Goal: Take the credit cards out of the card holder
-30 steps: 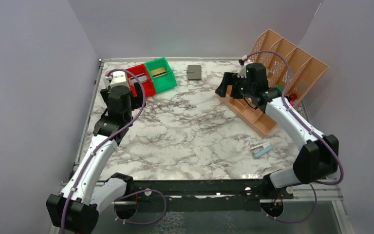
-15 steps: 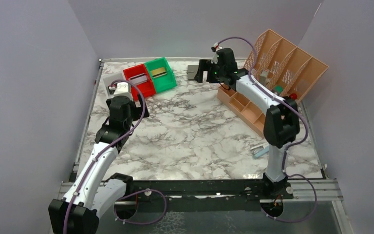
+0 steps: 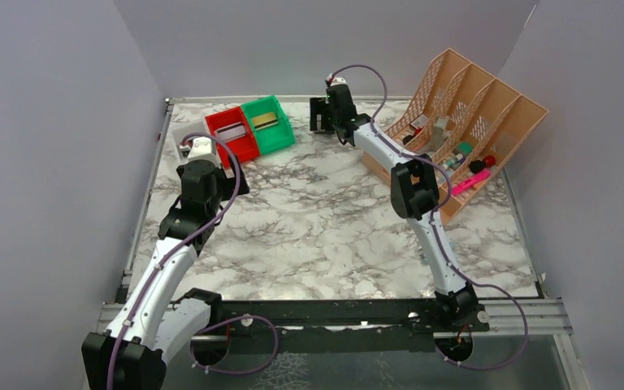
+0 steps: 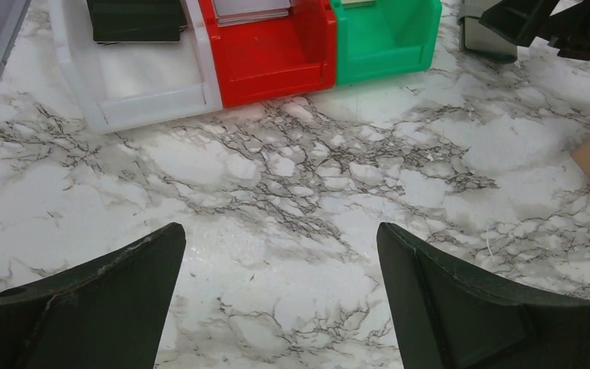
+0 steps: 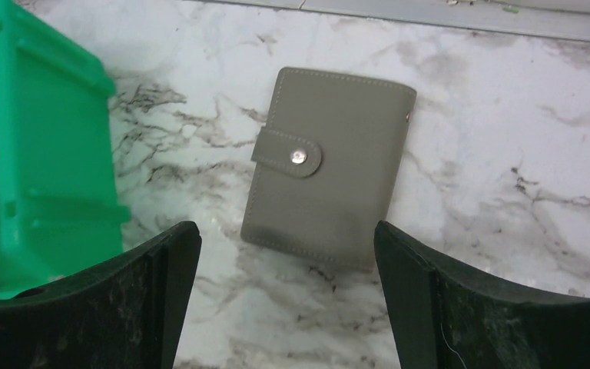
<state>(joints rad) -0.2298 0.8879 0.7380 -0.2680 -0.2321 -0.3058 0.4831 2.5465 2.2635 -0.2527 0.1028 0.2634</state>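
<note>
Closed grey card holder, snap tab fastened, flat on the marble table near its far edge, beside the green bin; it lies just ahead of the right gripper, long axis crosswise to the wide, empty jaws. The left gripper, equally wide and empty, is well apart

Closed card holder on marble table, green bin beside, right gripper spread
</note>
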